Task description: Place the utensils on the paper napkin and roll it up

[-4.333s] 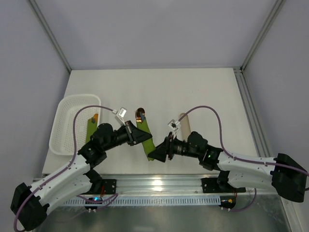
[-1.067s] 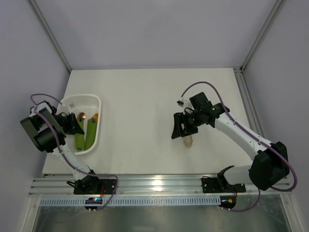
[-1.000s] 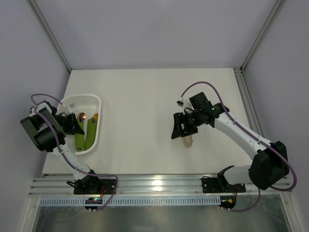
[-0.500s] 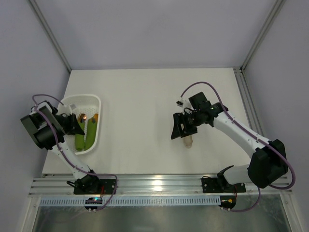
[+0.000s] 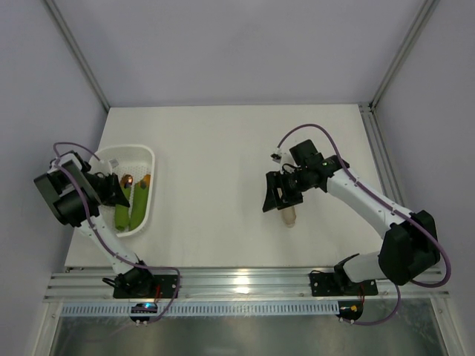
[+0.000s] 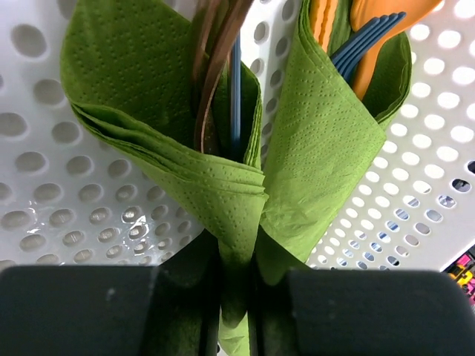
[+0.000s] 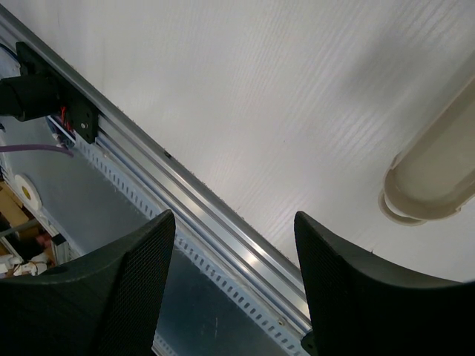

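My left gripper (image 5: 113, 190) is inside the white mesh basket (image 5: 151, 160), shut on the middle of a rolled olive-green paper napkin (image 6: 163, 133). In the left wrist view the gripper (image 6: 236, 276) pinches the roll's middle. Copper-brown utensils (image 6: 215, 59) stick out of the roll's open end, with a thin blue strip beside them. The roll (image 5: 122, 212) lies in the basket, and a copper spoon bowl (image 5: 128, 179) shows at its far end. My right gripper (image 5: 272, 194) is open and empty above the table, and it also shows in the right wrist view (image 7: 234, 219).
A second green napkin roll (image 6: 326, 156) holding orange and blue utensils lies beside the first in the basket (image 6: 59, 208), and it shows in the top view (image 5: 139, 205). A pale beige oblong piece (image 5: 288, 215) lies under my right gripper, and it shows in the right wrist view (image 7: 434, 174). The metal rail (image 7: 223, 222) runs along the table's near edge.
About four seconds ago both grippers were on the roll at the table's middle front. Now the left holds it in the basket and the right is by the beige piece. Little moved in the last second.
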Robot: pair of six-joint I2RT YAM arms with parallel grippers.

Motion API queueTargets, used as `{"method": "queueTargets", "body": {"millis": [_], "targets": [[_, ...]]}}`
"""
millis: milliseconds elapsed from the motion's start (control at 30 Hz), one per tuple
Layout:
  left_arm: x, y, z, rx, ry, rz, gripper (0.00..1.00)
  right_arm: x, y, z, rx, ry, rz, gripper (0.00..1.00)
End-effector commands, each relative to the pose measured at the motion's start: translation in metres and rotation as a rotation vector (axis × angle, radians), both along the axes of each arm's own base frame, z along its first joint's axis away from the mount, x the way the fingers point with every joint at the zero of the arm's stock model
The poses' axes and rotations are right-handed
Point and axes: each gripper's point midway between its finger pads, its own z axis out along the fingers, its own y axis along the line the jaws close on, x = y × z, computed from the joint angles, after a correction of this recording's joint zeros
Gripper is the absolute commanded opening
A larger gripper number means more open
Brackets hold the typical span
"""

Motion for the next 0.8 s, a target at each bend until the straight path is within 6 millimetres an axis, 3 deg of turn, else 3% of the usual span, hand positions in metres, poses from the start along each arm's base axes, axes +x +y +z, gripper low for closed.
{"method": "queueTargets", "body": {"millis": [0,500,533,567,767], "targets": [[0.011,0.015,-0.013,0.068,-0.015,-0.023,0.15,0.01,0.003,0.014,0.021,-0.039,0.0,0.69],[0.012,0.028,-0.018,0.143,0.013,-0.019,0.33,0.009,0.003,0.014,0.028,-0.031,-0.004,0.68],[0.011,0.029,-0.018,0.146,0.015,-0.02,0.46,0.008,0.002,0.014,0.028,-0.032,-0.003,0.68],[0.011,0.029,-0.018,0.151,0.019,-0.023,0.66,0.008,0.002,0.014,0.029,-0.032,-0.002,0.68],[0.012,0.04,-0.017,0.214,0.011,-0.025,0.64,0.006,0.002,0.013,0.033,-0.027,-0.004,0.68]]}}
